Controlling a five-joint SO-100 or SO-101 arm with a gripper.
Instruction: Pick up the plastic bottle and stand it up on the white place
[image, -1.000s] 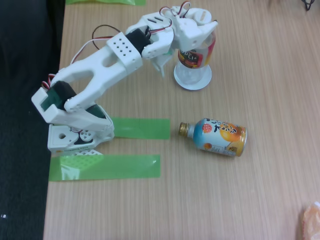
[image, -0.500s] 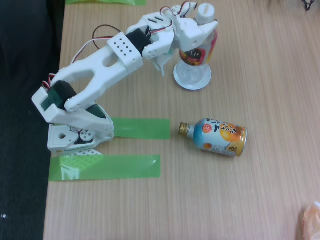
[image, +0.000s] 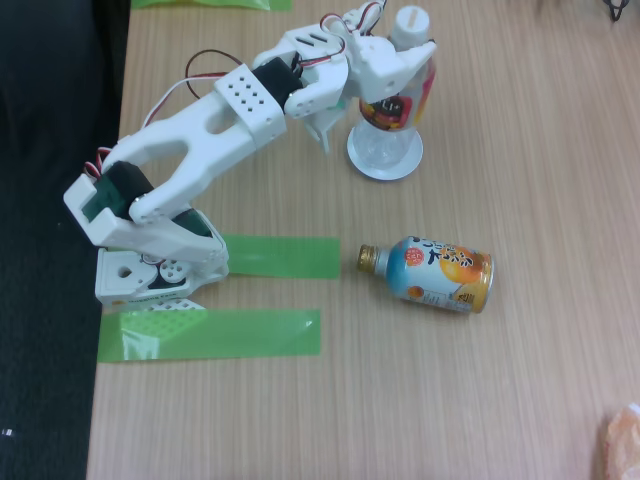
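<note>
At the far left of the fixed view the arm's base (image: 150, 265) sits at the table edge, with two strips of green tape (image: 210, 333) on the wood just beside it. The arm reaches up and to the right across the table (image: 520, 380).

Its gripper (image: 385, 75) is at the plastic bottle (image: 400, 100), around the labelled upper part just below the white cap. Whether the jaws are clamped on the bottle or only lie against it cannot be told from this angle, since the gripper body covers the contact.

The bottle stands with its long axis close to upright, leaning slightly toward the top right of the view. Its clear base rests on the white disc (image: 385, 165), roughly centred, with the disc's rim showing all round the front. So the bottle lies directly at the gripper, with no reach left to make. By the look of it the placing is nearly done, and the next move turns on letting go without tipping the bottle off its base.

Further right and lower, well apart from the disc, an orange-and-blue can (image: 430, 272) lies on its side.
</note>
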